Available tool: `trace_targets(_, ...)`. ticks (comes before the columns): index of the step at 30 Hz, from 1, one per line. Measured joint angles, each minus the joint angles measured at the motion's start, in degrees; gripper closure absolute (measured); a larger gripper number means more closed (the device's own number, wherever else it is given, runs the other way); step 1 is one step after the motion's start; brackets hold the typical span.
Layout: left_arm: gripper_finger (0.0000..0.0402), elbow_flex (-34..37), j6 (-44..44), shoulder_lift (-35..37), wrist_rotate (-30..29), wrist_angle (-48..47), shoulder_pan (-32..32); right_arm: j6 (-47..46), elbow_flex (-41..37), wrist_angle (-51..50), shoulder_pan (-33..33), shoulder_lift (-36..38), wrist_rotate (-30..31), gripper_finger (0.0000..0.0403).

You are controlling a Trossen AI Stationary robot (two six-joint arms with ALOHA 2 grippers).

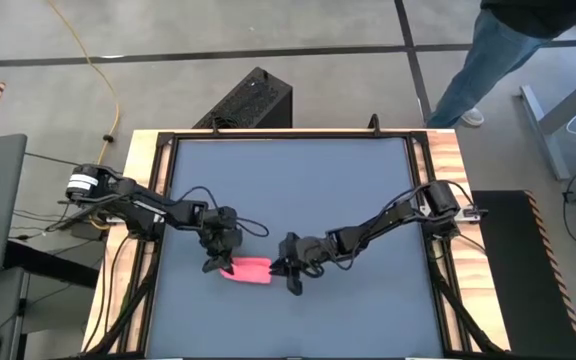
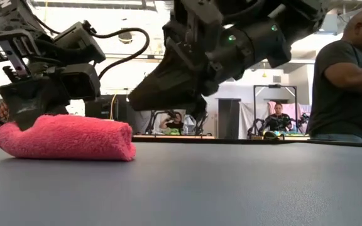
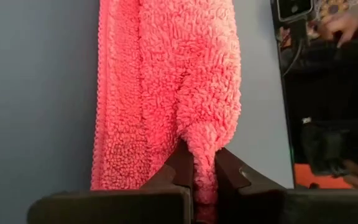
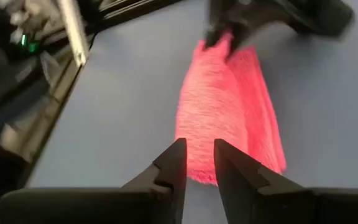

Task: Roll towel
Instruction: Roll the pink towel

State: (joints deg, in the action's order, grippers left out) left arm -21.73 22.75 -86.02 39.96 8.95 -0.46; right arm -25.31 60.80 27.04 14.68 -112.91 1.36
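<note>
The towel (image 1: 249, 271) is a bright pink roll lying lengthwise, left to right, on the dark grey table left of its middle; in the low view the towel (image 2: 68, 137) rests on its underside. My left gripper (image 1: 216, 263) is at the roll's left end, shut on it. My right gripper (image 1: 290, 280) hangs just off the roll's right end. It is raised above the table (image 2: 197, 110), and its fingers (image 4: 199, 149) stand a little apart with nothing between them. My left gripper pinches a raised fold of the towel's left end (image 3: 205, 146) between its two fingers (image 3: 180, 163). The fingers slant down from the table's left side and lie along the roll. The towel stays on the table, bunched up where it is pinched.
Bare tabletop (image 1: 288, 190) stretches toward the far edge. A black box (image 1: 253, 100) stands beyond the far edge. A person (image 2: 347, 75) stands to the right behind the table, and legs (image 1: 488, 60) show at the far right in the high view.
</note>
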Motion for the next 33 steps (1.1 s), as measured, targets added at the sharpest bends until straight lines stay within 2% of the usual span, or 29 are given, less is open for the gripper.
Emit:
trace_targets(3, 0.0396, 0.17, 0.71, -0.02, 0.11, 0.31, 0.16, 7.24, 0.46, 0.9, -0.27, -0.06, 0.35, 0.0271)
trace_targets(8, 0.0396, 0.19, 1.52, -0.04, -0.82, 0.35, 0.14, 12.1, 1.65, 0.86, -0.58, -0.36, 0.72, 0.0199)
trace_targets(12, 0.0397, 0.21, 1.54, -0.09, -1.13, 0.33, 0.14, 21.43, 1.93, 1.16, 0.2, -2.53, 0.17, 0.0154)
trace_targets(14, 0.0397, 0.23, 1.82, -0.1, -1.2, 0.47, 0.14, 25.81, 2.08, 1.08, 0.67, -3.73, 0.72, 0.0149)
trace_targets(18, 0.0397, 0.23, 2.57, -0.13, -1.21, 0.5, 0.14, 28.74, 2.08, 2.6, 1.29, -6.17, 6.27, 0.0149)
trace_targets(28, 0.0397, 0.23, 3.4, -0.15, -0.89, 0.83, 0.19, 31.56, 7.18, 4.14, 2.38, -12.92, 6.28, 0.0148)
trace_targets(33, 0.0397, 0.23, 3.1, -0.15, -0.64, 0.77, 0.19, 31.37, 7.61, 2.95, 2.39, -12.84, 6.51, 0.0148)
